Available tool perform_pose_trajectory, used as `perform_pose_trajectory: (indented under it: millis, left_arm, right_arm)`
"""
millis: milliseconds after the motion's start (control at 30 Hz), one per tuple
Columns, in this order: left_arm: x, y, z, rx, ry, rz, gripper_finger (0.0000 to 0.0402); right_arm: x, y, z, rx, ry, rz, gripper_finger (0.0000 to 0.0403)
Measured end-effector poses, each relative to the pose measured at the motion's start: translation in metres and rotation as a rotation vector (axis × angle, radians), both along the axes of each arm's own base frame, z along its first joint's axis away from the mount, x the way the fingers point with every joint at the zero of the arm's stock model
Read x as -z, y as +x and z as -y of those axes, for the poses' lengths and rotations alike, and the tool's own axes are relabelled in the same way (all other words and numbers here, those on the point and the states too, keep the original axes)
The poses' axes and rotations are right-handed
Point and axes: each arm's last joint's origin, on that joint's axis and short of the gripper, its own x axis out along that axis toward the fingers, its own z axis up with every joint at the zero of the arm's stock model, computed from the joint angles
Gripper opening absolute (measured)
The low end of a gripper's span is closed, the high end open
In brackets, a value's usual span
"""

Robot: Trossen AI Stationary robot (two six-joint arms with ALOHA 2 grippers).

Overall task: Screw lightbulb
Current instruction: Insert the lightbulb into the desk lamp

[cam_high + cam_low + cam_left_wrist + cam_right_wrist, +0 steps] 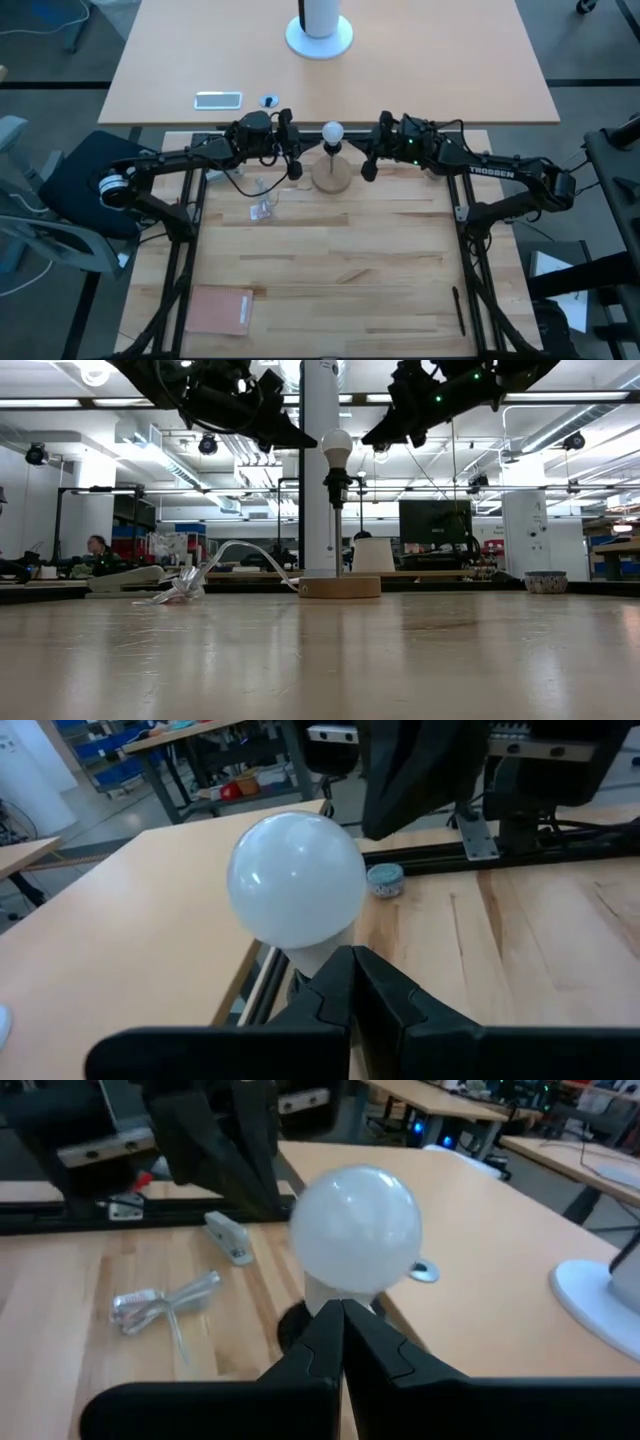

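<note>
The frosted white lightbulb [332, 131] stands upright on the black socket stem [337, 490]. The stem rises from the round wooden base [332, 176], which rests on the table's far middle. My left gripper [295, 160] is shut and hovers just left of the bulb at globe height [308, 440]. My right gripper [369, 162] is shut and hovers just right of it [370, 440]. Each wrist view shows the globe [296, 878] [356, 1230] close ahead of the closed fingertips. Neither gripper touches the bulb.
A clear plastic wrapper [262, 206] lies left of the wooden base. A brown pad [220, 310] lies near the front left and a dark pen [460, 310] near the front right. On the desk behind are a phone [218, 99] and a white round stand [320, 36].
</note>
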Motion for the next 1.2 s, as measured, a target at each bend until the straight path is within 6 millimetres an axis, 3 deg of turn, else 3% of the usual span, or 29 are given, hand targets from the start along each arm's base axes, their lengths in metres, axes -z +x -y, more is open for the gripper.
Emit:
perform_pose_trajectory:
  millis: [533,800,1200]
  left_arm:
    - [-0.003,0.005,-0.004,-0.022,0.041,0.064,0.0]
    - [0.01,0.012,-0.008,-0.063,0.031,0.032,0.0]
    - [0.008,0.01,-0.008,-0.065,0.023,0.028,0.0]
  right_arm:
    - [0.012,0.018,0.013,0.076,-0.076,0.027,0.0]
    - [0.013,0.019,0.013,0.073,-0.067,0.027,0.0]
    - [0.013,0.016,0.01,0.043,-0.03,0.019,0.0]
